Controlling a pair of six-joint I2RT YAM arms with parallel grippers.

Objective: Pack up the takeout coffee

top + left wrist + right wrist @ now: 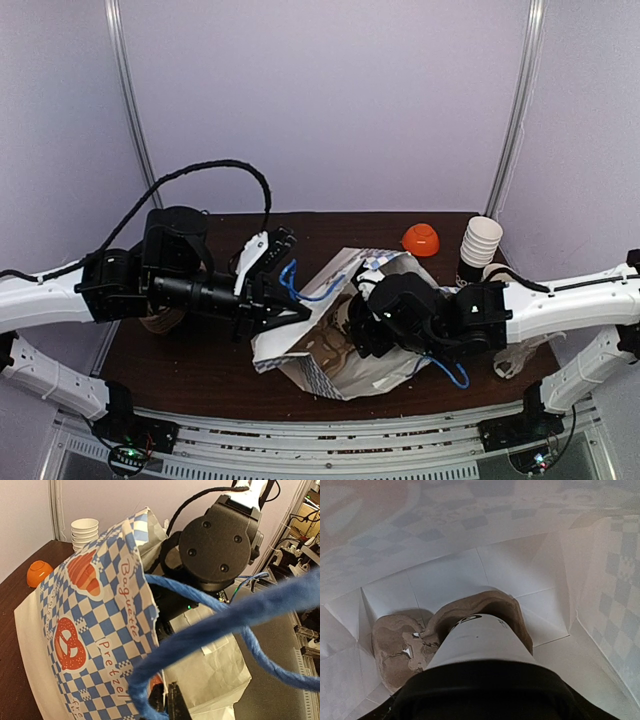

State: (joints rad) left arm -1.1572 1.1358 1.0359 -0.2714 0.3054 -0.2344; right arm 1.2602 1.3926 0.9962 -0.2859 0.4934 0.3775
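Your left gripper (296, 305) is pinched tight on the rim of the paper bag (90, 630). Deep in the bag, the takeout coffee (480, 642) has its bottom in a brown cup tray (400, 652). Your right gripper (368, 322) is in the bag too, but you cannot tell if it grips the cup.

A paper bag (95, 625) is checked in blue and white, with orange croissant and pretzel drawings and red lettering; its lining is plain white. Its rope handle (225, 625) is bright blue. The takeout coffee (477, 642) shows white with a touch of black print and a black lid (485, 695); the pulp carrier (395, 650) is mottled brown. An orange bowl (421, 239) and a stack of white cups (481, 240) stand out from the dark brown worktop (180, 350). The arms (40, 300) are white with black joints, the walls (330, 100) pale lilac.
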